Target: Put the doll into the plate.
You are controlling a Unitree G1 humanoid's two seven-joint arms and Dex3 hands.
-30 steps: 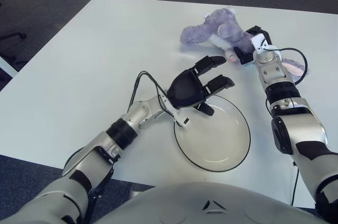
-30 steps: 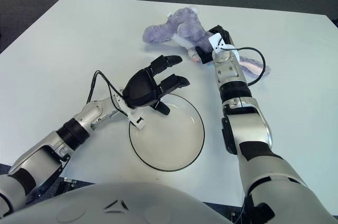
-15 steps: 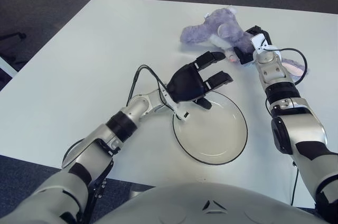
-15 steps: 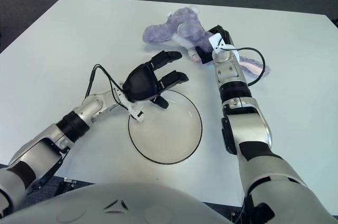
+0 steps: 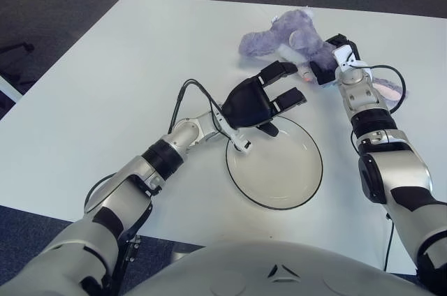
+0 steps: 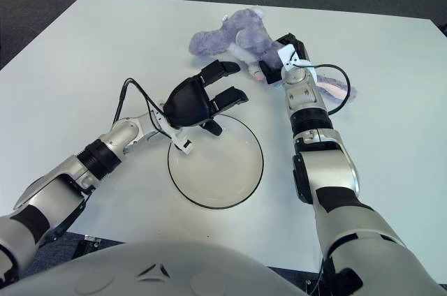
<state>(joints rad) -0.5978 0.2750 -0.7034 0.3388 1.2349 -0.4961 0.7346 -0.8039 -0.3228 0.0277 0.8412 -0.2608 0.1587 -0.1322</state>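
One purple doll [image 5: 290, 39] lies at the table's [image 5: 105, 86] far right, gripped by the right hand [image 5: 328, 65]. One plate [image 5: 276, 170] sits nearer; the open left hand [image 5: 262, 100] hovers over its far-left rim, between them.

Left hand [image 5: 257, 102]: held out in middle, arm reaching forward, black fingers [image 5: 278, 69] spread wide, holding nothing. Right hand [image 5: 330, 60]: far out on right, arm stretched straight forward, fingers hard to see.
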